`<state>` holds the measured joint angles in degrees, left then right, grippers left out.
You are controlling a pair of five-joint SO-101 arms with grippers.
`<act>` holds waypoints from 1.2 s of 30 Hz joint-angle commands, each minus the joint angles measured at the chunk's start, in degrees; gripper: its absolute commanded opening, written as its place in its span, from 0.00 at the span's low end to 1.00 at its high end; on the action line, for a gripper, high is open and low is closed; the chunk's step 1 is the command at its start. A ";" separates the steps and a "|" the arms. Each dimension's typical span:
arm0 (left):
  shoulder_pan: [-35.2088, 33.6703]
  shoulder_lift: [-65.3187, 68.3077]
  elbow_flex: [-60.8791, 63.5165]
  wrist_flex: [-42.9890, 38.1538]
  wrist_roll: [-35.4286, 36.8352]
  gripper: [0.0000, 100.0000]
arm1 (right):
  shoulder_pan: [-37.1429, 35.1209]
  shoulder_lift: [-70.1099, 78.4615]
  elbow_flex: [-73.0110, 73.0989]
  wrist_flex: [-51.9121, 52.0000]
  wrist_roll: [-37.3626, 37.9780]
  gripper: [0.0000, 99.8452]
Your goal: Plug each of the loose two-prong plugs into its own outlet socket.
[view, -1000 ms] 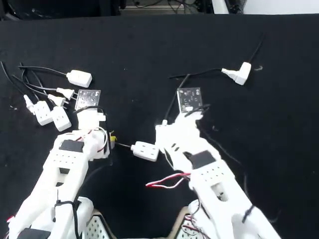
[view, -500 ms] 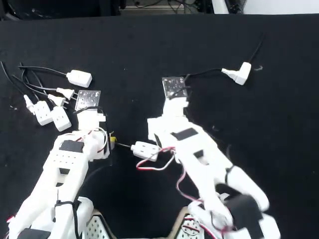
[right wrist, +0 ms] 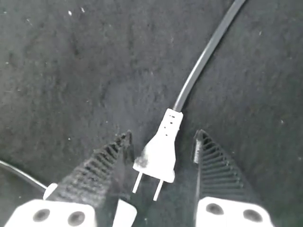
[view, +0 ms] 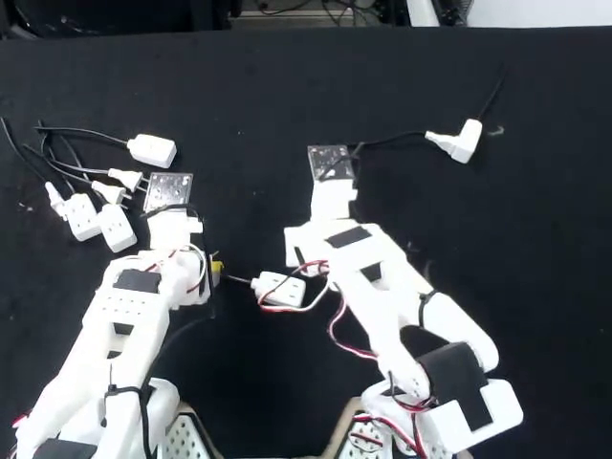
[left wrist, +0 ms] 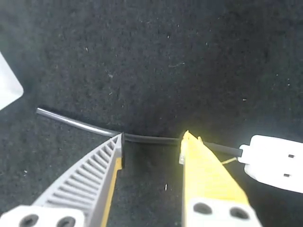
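A white outlet socket [view: 283, 290] lies between the two arms, its thin black cable [view: 234, 279] running toward the left arm. My left gripper [left wrist: 151, 138] is open, its grey and yellow fingers straddling that cable [left wrist: 80, 124] low over the cloth, with the socket [left wrist: 274, 163] just beyond the yellow finger. It sits at the cable's end [view: 216, 266] in the high view. My right gripper [right wrist: 162, 137] is open around a white two-prong plug [right wrist: 158, 153] lying flat, prongs pointing back toward the wrist. The plug's cable [right wrist: 208, 52] leads away. The right arm [view: 349, 251] hangs over that spot.
An angled white plug [view: 459, 141] with its cable lies at the far right. Several sockets and small plugs with tangled black cables cluster at the far left [view: 100, 196], one socket [view: 153, 150] farther back. Black cloth [view: 287, 86] covers the table.
The right arm has lowered and turned its gripper, its wrist still beyond the middle socket. The left arm and the socket have barely moved.
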<state>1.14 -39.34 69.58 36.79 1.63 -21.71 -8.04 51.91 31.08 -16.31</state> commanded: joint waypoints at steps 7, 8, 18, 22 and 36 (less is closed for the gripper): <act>-0.48 -1.41 -0.13 -0.62 0.79 0.20 | 0.88 1.10 -4.26 0.62 -0.53 0.20; -0.48 -1.41 -0.13 -0.62 0.79 0.20 | 0.88 2.24 -5.32 0.70 -0.62 0.20; -0.48 -1.41 -0.13 -0.44 0.79 0.20 | 0.88 15.69 -20.97 16.35 -5.36 0.10; -0.48 -1.49 -0.13 -0.44 0.79 0.20 | 2.90 17.45 -23.08 18.02 -3.34 0.02; -0.57 -1.41 -0.13 -0.70 0.62 0.20 | 10.29 -17.71 -3.47 25.76 15.47 0.01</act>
<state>1.14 -39.34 69.58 36.79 1.63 -13.36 -17.36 44.18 56.48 -7.43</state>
